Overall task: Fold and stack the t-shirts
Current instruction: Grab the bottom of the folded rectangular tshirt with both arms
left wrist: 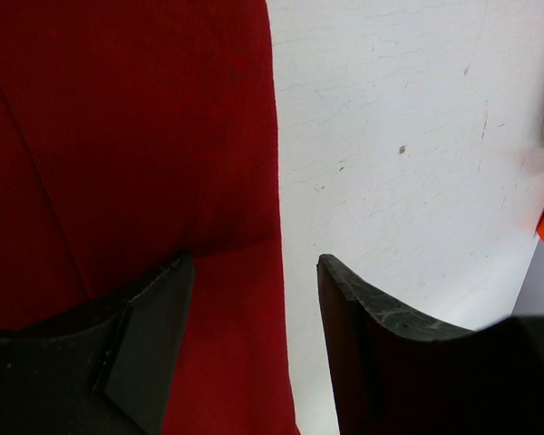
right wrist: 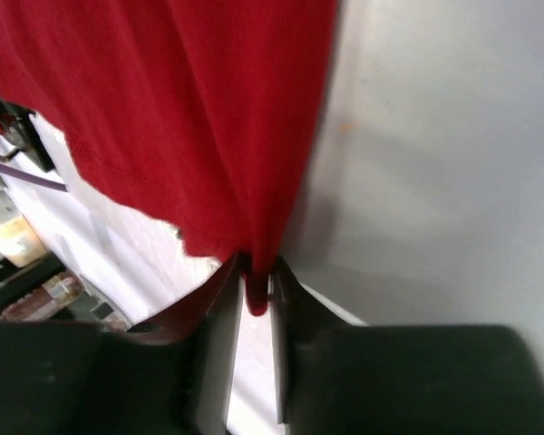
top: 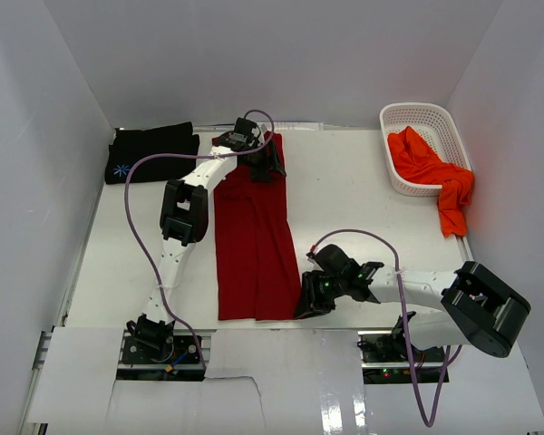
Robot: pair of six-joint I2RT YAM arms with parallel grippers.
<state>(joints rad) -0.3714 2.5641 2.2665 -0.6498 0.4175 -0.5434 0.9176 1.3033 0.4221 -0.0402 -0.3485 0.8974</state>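
Observation:
A dark red t-shirt (top: 251, 240) lies as a long folded strip down the middle of the table. My left gripper (top: 265, 168) is at its far right corner, open; in the left wrist view the shirt's right edge (left wrist: 127, 136) runs between the spread fingers of the gripper (left wrist: 254, 263). My right gripper (top: 306, 306) is at the near right corner, opening around a pinch of the red cloth (right wrist: 181, 109), which bunches between the fingers of the gripper (right wrist: 257, 276). A black t-shirt with a small blue print (top: 150, 152) lies folded at the far left. An orange-red t-shirt (top: 426, 168) hangs over the basket's edge.
A white slotted basket (top: 417, 111) stands at the far right, with the orange-red shirt spilling over its near side onto the table. White walls close in the table on three sides. Bare table (left wrist: 399, 136) lies between the red shirt and the basket.

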